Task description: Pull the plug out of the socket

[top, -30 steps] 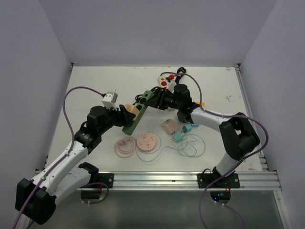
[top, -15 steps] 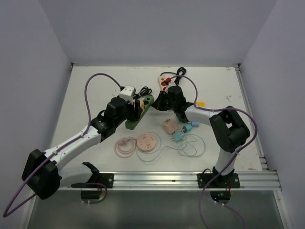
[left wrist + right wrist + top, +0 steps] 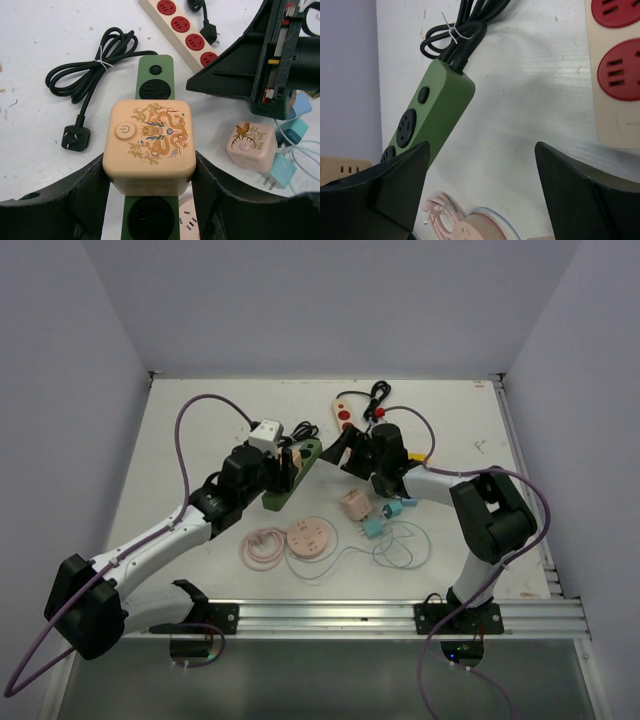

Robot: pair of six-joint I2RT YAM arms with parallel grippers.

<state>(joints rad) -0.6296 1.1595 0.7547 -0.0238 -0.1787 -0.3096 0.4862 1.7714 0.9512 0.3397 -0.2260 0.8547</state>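
Above the middle of the tabletop [image 3: 40,40], the peach plug [image 3: 149,142] sits in the green power strip [image 3: 155,82], with our left hand [image 3: 150,167] clamped on its sides. Our right hand [image 3: 482,172] gapes wide and grips nothing, so the unpinned strip hangs in the air with the plug.

table [image 3: 190,430]: white | green strip [image 3: 155,82] (cord [image 3: 85,75] coiled) | red-socket strip [image 3: 179,31] | round pink socket [image 3: 307,538] | teal plugs [image 3: 374,528]
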